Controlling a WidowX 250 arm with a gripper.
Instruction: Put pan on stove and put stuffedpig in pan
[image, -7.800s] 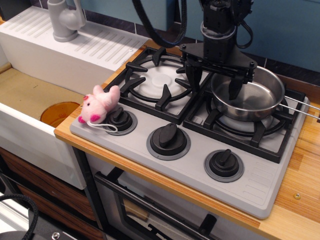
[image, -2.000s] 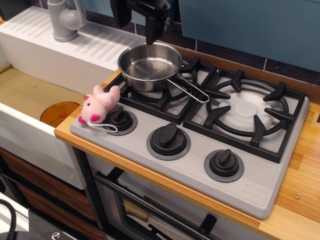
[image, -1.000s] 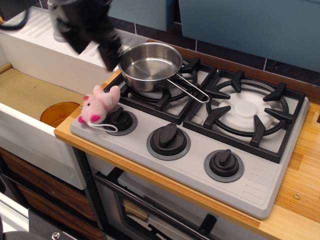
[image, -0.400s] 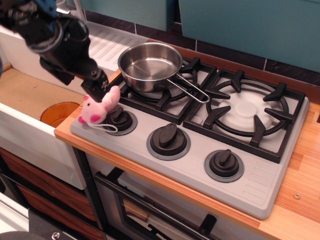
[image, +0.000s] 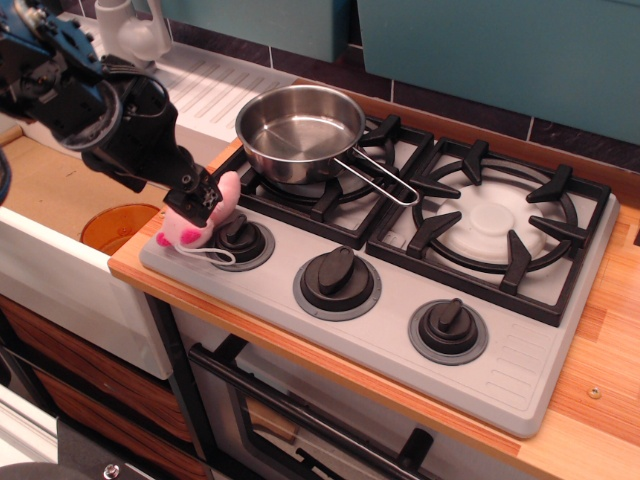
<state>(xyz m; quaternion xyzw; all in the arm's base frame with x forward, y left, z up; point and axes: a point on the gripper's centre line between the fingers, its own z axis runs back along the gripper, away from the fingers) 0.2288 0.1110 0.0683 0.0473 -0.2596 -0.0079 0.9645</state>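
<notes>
The shiny steel pan (image: 298, 135) sits empty on the left burner grate of the grey stove (image: 540, 350), with its wire handle pointing right. The pale-pink stuffedpig (image: 226, 192) lies on the stove's front left corner, against the left knob (image: 243, 238). My gripper (image: 197, 200) comes in from the left and is down on the pig. Its black fingers (image: 190, 190) cover the pig's head and middle. The jaws look open around the pig, which still rests on the stove.
The right burner grate (image: 495, 220) is bare. Two more knobs (image: 337, 280) (image: 447, 328) line the stove's front. A white sink (image: 50, 255) with an orange drain (image: 115, 225) lies to the left, with a faucet (image: 135, 30) and drainboard behind. The wooden counter edge (image: 590, 410) is at the right.
The pan went from the right burner to the left burner and was let go. My gripper then swung left and came down onto the pig. The pig has not moved.
</notes>
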